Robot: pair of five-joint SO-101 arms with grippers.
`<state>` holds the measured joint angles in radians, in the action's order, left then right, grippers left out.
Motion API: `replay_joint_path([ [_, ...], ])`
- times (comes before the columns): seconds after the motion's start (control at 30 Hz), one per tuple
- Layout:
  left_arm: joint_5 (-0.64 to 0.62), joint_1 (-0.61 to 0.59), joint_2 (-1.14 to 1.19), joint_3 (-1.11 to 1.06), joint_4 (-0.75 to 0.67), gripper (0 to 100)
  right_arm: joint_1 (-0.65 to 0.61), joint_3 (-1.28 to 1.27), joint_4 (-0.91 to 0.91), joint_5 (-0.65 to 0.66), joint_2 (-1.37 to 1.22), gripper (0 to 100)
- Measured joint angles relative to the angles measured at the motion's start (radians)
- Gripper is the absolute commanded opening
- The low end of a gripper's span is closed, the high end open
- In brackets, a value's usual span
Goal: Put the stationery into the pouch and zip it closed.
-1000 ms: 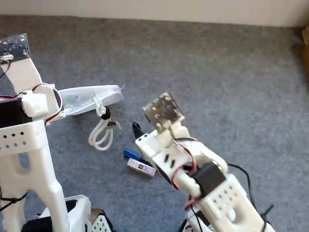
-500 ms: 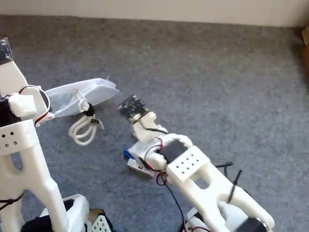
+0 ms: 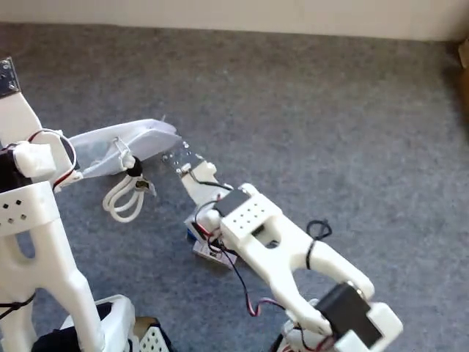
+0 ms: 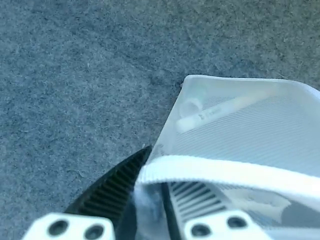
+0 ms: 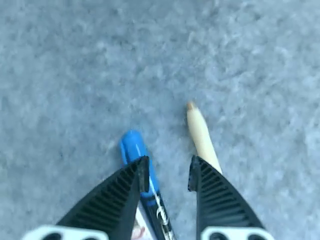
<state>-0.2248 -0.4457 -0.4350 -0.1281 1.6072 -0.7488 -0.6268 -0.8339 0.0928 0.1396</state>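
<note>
A white mesh pouch point(image 3: 128, 149) hangs off the carpet, its edge pinched by my left gripper point(image 4: 150, 185), which is shut on it. Through the mesh a white pen point(image 4: 215, 112) lies inside the pouch point(image 4: 260, 130). My right gripper point(image 5: 167, 175) points down at the carpet, open, with bare carpet in the gap between its fingers. A blue pen point(image 5: 136, 152) lies by one fingertip and a pale wooden pencil point(image 5: 201, 134) by the other. From above, the blue pen point(image 3: 192, 233) and a white labelled piece point(image 3: 209, 253) peek out under the right arm.
A white cord loop point(image 3: 124, 199) dangles from the pouch onto the grey carpet point(image 3: 330, 110). The left arm's white base point(image 3: 44, 249) stands at the front left. A pale wall strip runs along the far edge.
The right arm has swung down and left until its gripper sits over the blue pen. The left arm shifted the pouch and its cord slightly left, then held still.
</note>
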Motion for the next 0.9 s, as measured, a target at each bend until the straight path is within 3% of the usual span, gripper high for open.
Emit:
replay_joint_path([
  [0.4, 0.000, 0.000, 0.000, -0.011, 0.000, 1, 0.061, 0.163, 0.002, 0.002, -0.245, 12.8],
  [0.7, 0.000, 0.000, 0.000, -0.020, -0.018, 1, 0.086, 0.213, 0.002, 0.157, -0.342, 12.2],
  [0.9, 0.000, 0.000, 0.000, -0.028, -0.018, 1, 0.100, 0.216, 0.003, 0.227, -0.348, 0.2],
])
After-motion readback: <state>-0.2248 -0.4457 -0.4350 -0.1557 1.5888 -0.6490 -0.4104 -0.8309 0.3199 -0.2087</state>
